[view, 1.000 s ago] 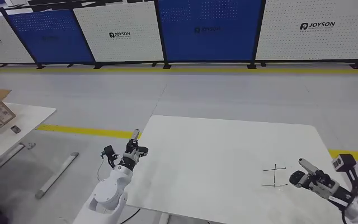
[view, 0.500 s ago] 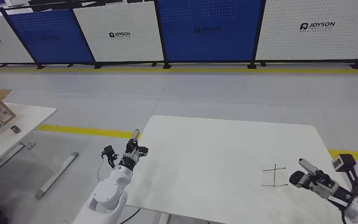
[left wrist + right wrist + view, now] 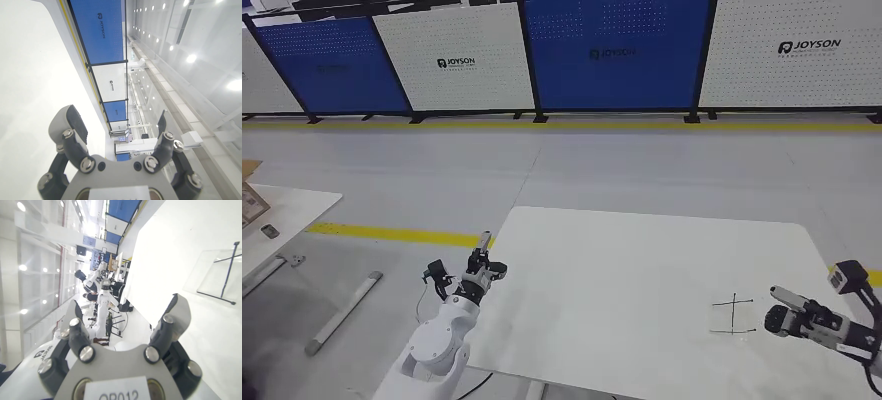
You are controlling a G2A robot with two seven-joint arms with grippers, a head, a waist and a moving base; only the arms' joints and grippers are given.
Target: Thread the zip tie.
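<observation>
Right claw (image 3: pixel 772 307) flatter; zip ties (image 3: pixel 734 314) faint

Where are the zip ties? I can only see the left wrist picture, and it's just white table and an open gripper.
Observer: They're on the other side of the table. The zip ties lie next to the right gripper.
Operator: How many are there?
Observer: Three black ones. One crosses the other two.
Operator: Is that gripper holding one?
Observer: No. It is open and empty, beside them and not touching them.
</observation>
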